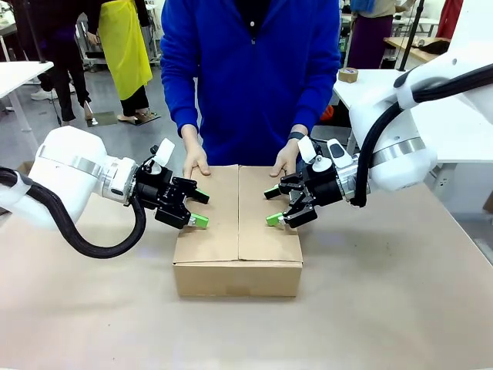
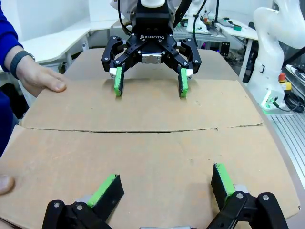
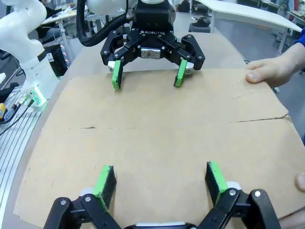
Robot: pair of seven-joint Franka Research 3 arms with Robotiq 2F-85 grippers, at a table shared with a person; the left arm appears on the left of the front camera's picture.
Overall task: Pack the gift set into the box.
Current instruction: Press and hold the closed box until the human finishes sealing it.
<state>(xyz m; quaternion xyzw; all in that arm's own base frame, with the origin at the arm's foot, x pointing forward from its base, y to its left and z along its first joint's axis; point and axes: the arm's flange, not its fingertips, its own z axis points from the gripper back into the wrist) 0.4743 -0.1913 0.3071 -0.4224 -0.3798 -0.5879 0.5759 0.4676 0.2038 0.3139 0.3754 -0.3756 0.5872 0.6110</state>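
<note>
Fingers of the left gripper (image 1: 199, 208) stand wide apart with nothing between them. Those of the right gripper (image 1: 273, 206) are spread the same way and hold nothing.

Surroundings, by size. We note a brown table (image 1: 400, 308) under both arms. A person (image 1: 250, 69) in a blue top stands at its far edge, directly behind the box (image 1: 237, 266). A white table (image 1: 366, 92) stands behind on the right and bears a roll of tape (image 1: 347, 75).

The box sits at the middle of the brown table, between the two arms. Its top flaps (image 1: 212, 223) are folded down flat and meet along a seam (image 2: 143, 130) running from the near side to the far side. What lies inside is hidden from us.

Obstructions. The person's right hand (image 1: 196, 162) rests on the far end of the flap on the robot's left. The person's left hand (image 1: 286, 160), with a dark wristband (image 2: 18, 61), rests on the far end of the other flap. Both hands lie beyond the grippers and clear of them.

Box relative to the fingers. The left gripper reaches in over the flap on its own side and the right gripper does likewise, so the two face each other across the seam. In each wrist view the green pads (image 2: 107, 190) straddle bare cardboard. We cannot tell whether any pad touches the flaps.
</note>
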